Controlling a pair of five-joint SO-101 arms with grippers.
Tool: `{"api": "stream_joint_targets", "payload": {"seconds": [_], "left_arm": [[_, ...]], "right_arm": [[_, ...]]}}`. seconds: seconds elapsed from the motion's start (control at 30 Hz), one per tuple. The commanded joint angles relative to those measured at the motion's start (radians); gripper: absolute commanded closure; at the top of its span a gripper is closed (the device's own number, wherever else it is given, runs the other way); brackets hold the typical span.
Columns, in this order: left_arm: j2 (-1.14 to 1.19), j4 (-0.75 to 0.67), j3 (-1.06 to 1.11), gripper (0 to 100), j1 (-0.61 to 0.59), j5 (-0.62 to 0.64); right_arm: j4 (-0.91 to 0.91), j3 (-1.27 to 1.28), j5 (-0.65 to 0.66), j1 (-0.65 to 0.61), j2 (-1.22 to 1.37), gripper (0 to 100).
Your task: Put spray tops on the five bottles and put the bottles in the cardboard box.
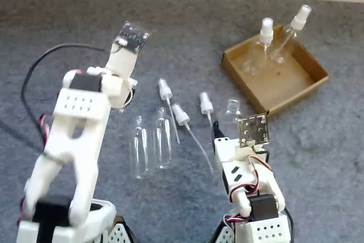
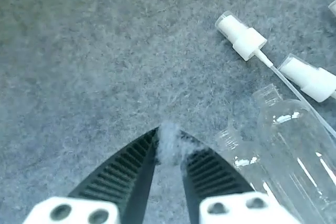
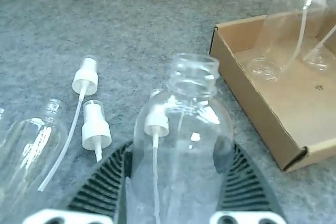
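Beside cardboard box (image 1: 287, 81), at its near corner, uncapped bottle (image 3: 184, 124) was clamped in right gripper (image 3: 179, 153). Left gripper (image 2: 169, 137) was closed on nothing above table (image 2: 79, 51). Capping was judged to be step in hand. Next, spray top (image 1: 206, 103) to be fetched, tube threaded into neck. Box wall was close; open room was seen toward table's left edge.

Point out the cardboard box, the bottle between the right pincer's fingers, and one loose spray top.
cardboard box (image 1: 287, 81): high view, bare floor.
bottle (image 3: 194, 124): right wrist view, clear body.
spray top (image 2: 242, 36): left wrist view, white head.
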Motion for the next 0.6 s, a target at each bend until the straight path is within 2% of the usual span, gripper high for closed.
{"api": "stream_joint_targets", "payload": {"seconds": [0.0,0.17,0.47,0.57], "left_arm": [[0.202,0.1,-0.257,95,0.021,0.049],[0.44,0.195,-0.501,85,0.022,0.143],[0.822,0.315,-0.937,84,0.117,0.321],[0.929,0.361,-1.079,83,0.143,0.437]], "right_arm": [[-0.03,0.036,0.003,0.016,-0.015,91.0],[-0.03,0.036,0.003,0.016,-0.015,91.0],[-0.03,0.038,0.009,-0.031,-0.015,91.0],[-0.03,0.038,0.009,-0.031,-0.015,91.0]]}}
